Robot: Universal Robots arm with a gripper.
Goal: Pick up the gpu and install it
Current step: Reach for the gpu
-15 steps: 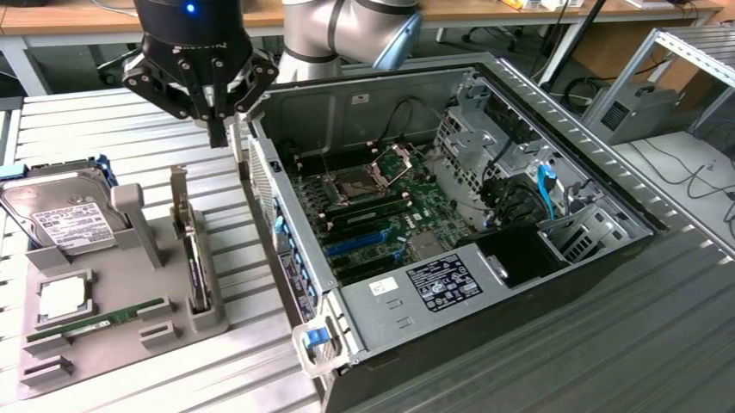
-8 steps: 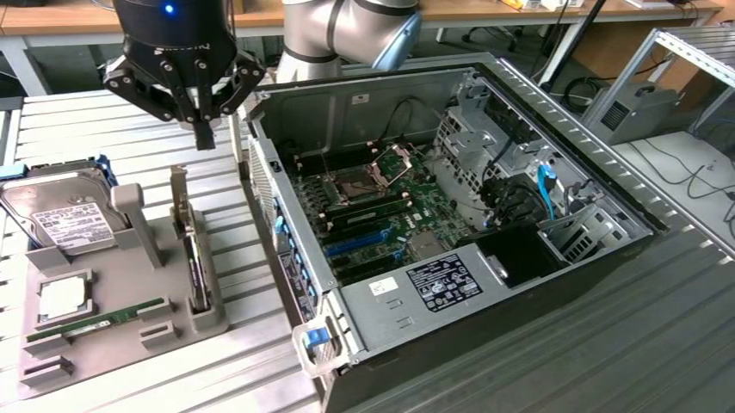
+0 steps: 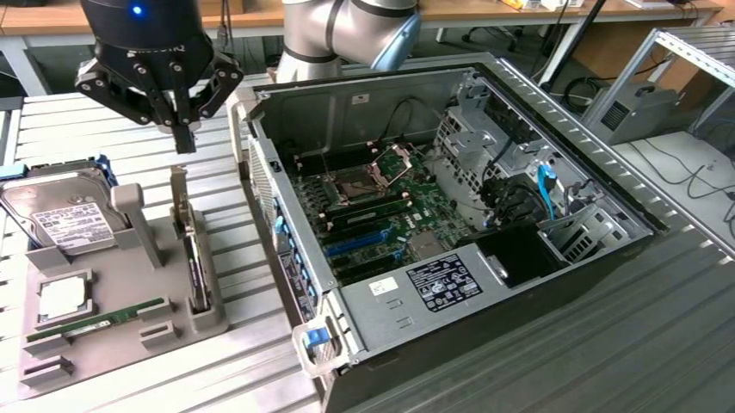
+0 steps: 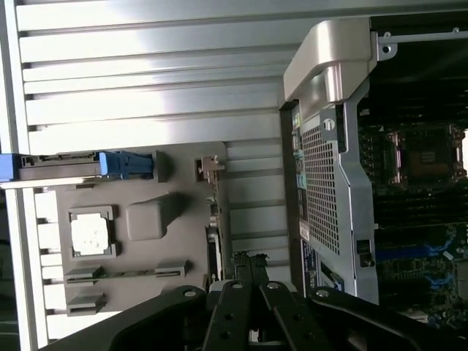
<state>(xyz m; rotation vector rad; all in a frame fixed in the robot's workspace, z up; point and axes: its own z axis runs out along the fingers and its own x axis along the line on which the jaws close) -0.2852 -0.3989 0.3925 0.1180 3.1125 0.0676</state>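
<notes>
Claw [image 3: 184, 142], pressed together and empty, hangs just above gpu [image 3: 181, 206], stood on edge in holder [image 3: 219, 323], prob. so its top edge is exposed for pinching.

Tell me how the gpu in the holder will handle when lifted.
Likely stiff: the gpu is a thin flat board standing on edge in the grey holder. Freed, it would probably tip. Its metal bracket may be slippery.

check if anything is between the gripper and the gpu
Nothing visible does. The gripper, shut, hangs just above the gpu, which stands on edge in the grey holder; only a bare gap shows between them. The hard drive lies aside, toward the exterior view's left.
</notes>
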